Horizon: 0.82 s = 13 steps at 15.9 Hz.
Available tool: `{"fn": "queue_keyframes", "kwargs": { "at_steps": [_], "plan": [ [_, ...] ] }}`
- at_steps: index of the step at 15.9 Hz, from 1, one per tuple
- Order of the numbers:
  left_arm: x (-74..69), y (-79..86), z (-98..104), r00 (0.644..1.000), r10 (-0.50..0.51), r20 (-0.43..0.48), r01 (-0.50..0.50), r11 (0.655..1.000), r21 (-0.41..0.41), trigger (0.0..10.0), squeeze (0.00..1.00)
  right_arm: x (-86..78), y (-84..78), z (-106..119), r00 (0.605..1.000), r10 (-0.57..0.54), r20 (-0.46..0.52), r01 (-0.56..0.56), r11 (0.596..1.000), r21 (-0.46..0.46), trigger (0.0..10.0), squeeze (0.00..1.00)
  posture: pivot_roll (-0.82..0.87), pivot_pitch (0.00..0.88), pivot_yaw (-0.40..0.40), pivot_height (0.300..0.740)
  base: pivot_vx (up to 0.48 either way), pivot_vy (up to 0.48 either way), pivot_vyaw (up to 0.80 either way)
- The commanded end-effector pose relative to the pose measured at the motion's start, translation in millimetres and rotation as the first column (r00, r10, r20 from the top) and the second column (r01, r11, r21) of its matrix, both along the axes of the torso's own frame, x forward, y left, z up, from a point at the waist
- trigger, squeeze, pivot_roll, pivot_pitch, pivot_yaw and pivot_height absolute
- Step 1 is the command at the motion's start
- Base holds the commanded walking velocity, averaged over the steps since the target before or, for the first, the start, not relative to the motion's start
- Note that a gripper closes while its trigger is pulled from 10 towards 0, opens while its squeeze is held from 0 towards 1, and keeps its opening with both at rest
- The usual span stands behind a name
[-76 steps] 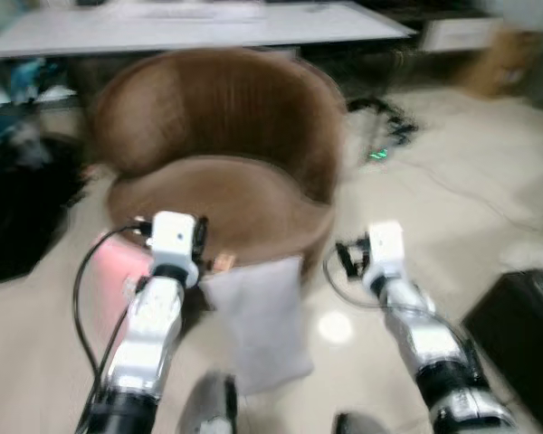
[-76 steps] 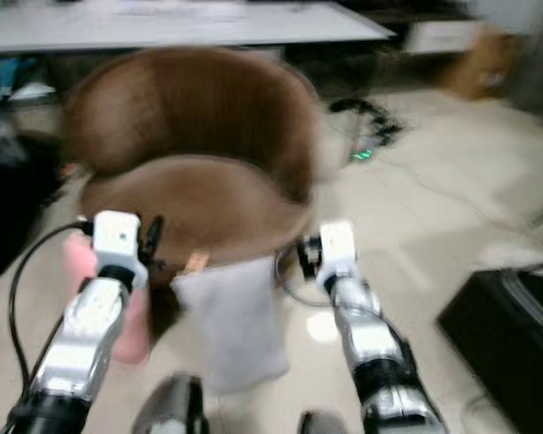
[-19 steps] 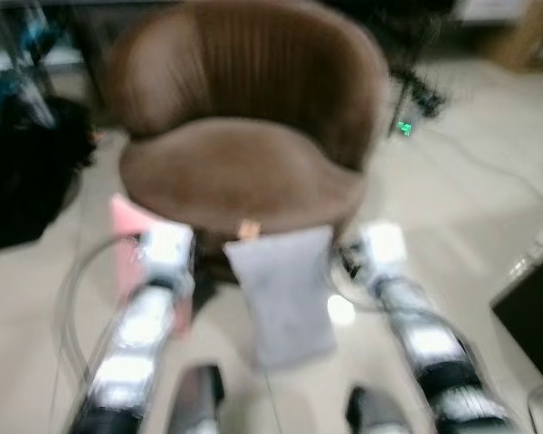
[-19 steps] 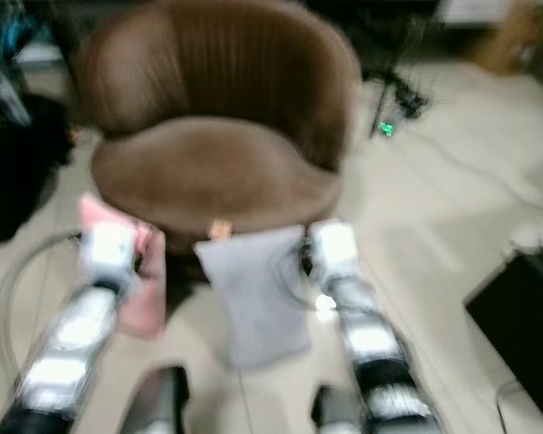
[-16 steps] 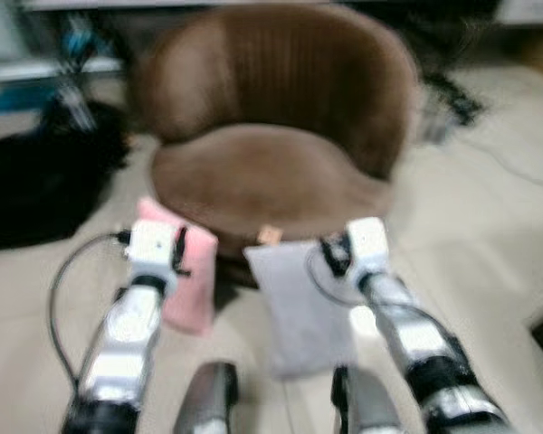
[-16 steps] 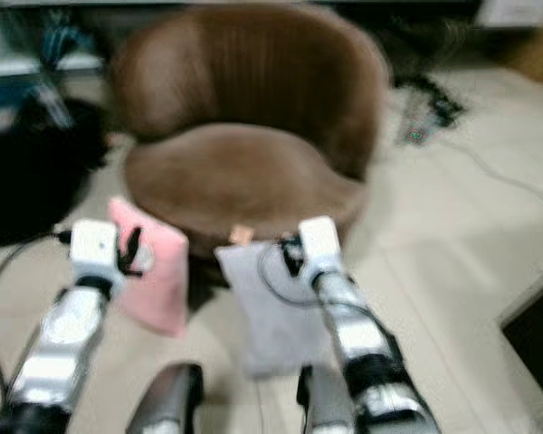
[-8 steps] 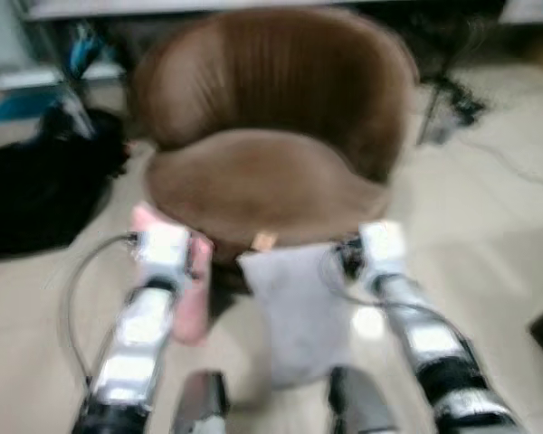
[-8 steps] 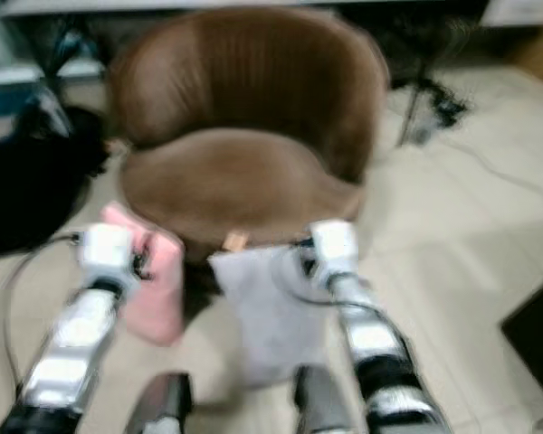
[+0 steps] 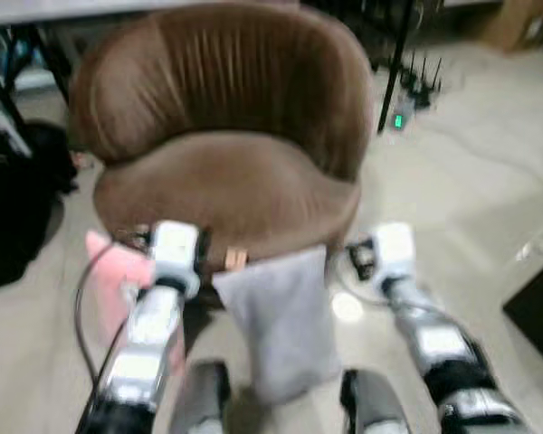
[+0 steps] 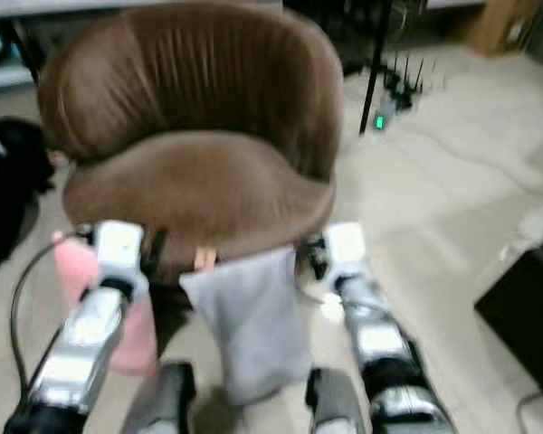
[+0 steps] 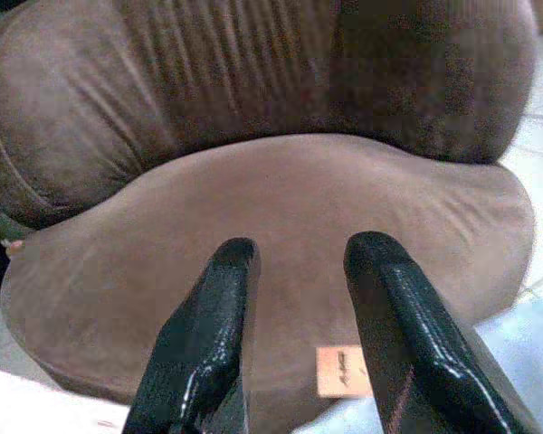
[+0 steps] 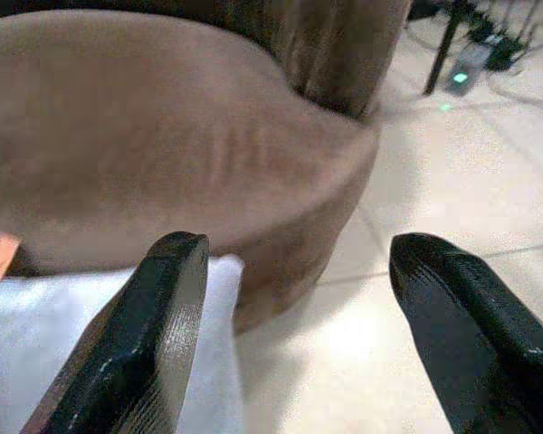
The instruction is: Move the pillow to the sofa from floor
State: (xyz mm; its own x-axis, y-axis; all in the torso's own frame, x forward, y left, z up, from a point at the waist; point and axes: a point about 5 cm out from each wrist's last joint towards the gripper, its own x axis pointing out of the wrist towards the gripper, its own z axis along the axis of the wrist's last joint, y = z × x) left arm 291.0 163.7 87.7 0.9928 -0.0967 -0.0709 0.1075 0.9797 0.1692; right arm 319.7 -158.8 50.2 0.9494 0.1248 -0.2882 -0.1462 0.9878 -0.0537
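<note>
A grey pillow [image 9: 282, 318] stands on the floor, leaning against the front of a brown round sofa chair [image 9: 219, 181]. A pink pillow [image 9: 109, 282] stands to its left against the same chair. My left arm [image 9: 152, 325] is raised left of the grey pillow and my right arm [image 9: 425, 336] right of it. In the left wrist view my left gripper [image 11: 303, 249] is open and points at the chair seat [image 11: 281, 217], with the grey pillow [image 11: 493, 362] low at one side. My right gripper [image 12: 303, 246] is open wide beside the grey pillow's top corner [image 12: 45, 334].
A black bag [image 9: 14, 212] lies on the floor left of the chair. A black box [image 9: 538, 316] sits at the right edge. Cables and a device with a green light [image 9: 398, 119] lie behind the chair on the right. Pale floor tiles [image 9: 471, 190] spread to the right.
The camera has swung, so the chair sits further left in the picture and looks sharper. Both arms have moved lower on either side of the grey pillow.
</note>
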Motion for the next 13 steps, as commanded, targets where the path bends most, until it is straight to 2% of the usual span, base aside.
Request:
{"fn": "queue_keyframes", "kwargs": {
  "at_steps": [1, 5, 7, 9, 10, 11, 13],
  "plan": [
    [-1.3, 13.8, -0.2, 0.999, 0.039, -0.002, -0.039, 0.999, 0.019, 10.0, 0.0, 2.5, 16.9, 3.3, 0.999, 0.038, 0.011, -0.039, 0.999, 0.024, 10.0, 0.0, 0.03, 0.0, 0.024, 0.555, 0.307, 0.0, 0.0],
    [0.9, 16.3, -0.6, 0.998, 0.057, -0.003, -0.057, 0.998, 0.036, 10.0, 0.0, 2.6, 18.7, 3.8, 0.999, 0.052, 0.015, -0.052, 0.998, 0.023, 10.0, 0.0, 0.03, 0.0, 0.024, 0.555, 0.071, 0.0, 0.0],
    [4.4, 23.5, -5.9, 0.997, 0.076, -0.032, -0.073, 0.995, 0.068, 10.0, 0.0, 2.4, 21.1, 3.7, 0.998, 0.065, 0.017, -0.066, 0.997, 0.033, 10.0, 0.0, 0.03, 0.0, 0.017, 0.555, 0.0, 0.0, 0.0],
    [6.5, 28.6, -15.6, 0.994, 0.033, -0.104, -0.022, 0.994, 0.103, 10.0, 0.0, 0.8, 24.7, 2.8, 0.994, 0.11, 0.013, -0.11, 0.994, 0.02, 10.0, 0.0, 0.04, 0.0, 0.016, 0.555, 0.0, 0.0, 0.0],
    [5.6, 27.3, -19.8, 0.991, -0.005, -0.132, 0.015, 0.997, 0.071, 10.0, 0.78, -0.8, 24.6, 1.9, 0.992, 0.122, 0.011, -0.123, 0.992, 0.014, 10.0, 0.0, 0.04, 0.0, 0.011, 0.555, 0.0, 0.0, 0.0],
    [5.5, 26.0, -24.9, 0.987, -0.039, -0.157, 0.046, 0.998, 0.041, 10.0, 1.0, -1.2, 24.4, 1.9, 0.992, 0.129, 0.008, -0.129, 0.991, 0.016, 10.0, 0.0, 0.04, 0.0, 0.009, 0.555, 0.0, 0.0, 0.0],
    [4.2, 23.9, -36.0, 0.976, -0.076, -0.204, 0.089, 0.994, 0.056, 10.0, 1.0, -3.0, 26.3, 2.5, 0.985, 0.172, 0.01, -0.172, 0.985, -0.008, 10.0, 0.0, 0.03, 0.0, 0.012, 0.555, 0.0, 0.0, 0.0]
  ]
}}
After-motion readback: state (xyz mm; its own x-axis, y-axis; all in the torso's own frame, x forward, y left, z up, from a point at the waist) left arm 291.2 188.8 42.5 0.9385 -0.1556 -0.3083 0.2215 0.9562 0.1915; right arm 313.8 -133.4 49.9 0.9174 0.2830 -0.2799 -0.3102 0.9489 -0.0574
